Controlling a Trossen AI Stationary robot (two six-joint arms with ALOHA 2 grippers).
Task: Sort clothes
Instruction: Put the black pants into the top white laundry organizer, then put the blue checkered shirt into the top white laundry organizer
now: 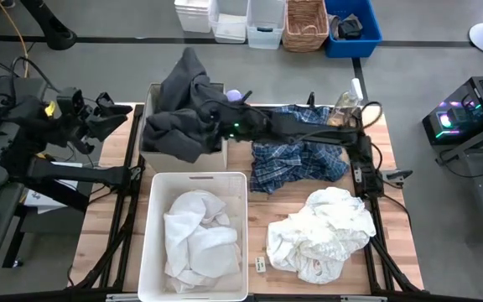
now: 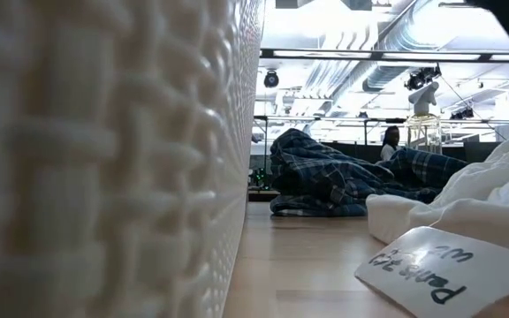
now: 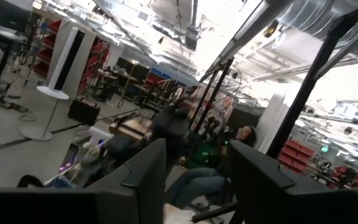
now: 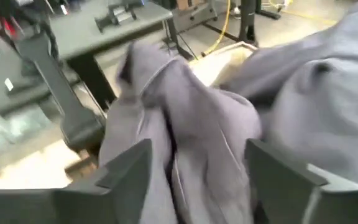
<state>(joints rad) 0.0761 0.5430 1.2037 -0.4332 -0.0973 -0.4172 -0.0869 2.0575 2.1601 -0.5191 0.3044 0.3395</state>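
Left arm parked off the bench's left edge, its hand raised and pointed out into the room; left wrist view shows the two fingers spread with nothing between them. Idle, and well apart from any garment.

Far-left bin: a dark grey garment hangs bunched over it, draping down into and over its rim. This is the piece in play. The right arm reaches across the whole bench from the right side to get here, so the right hand is the nearer one by far. It sits at the garment's right flank, above the bin. Right wrist view: grey cloth fills the space ahead of and between the fingers, which stand fairly wide; whether they pinch a fold I cannot tell. The cloth's long run falls from the hand down toward the bin, so a release or a lowering would likely drop it inside.

Near-left: white bin holding white garments.

Centre: blue-and-white plaid garment crumpled flat under the right arm's forearm, untouched.

Right front: heap of white clothes loose on the bench, a small written tag beside it. Probably still to be sorted.
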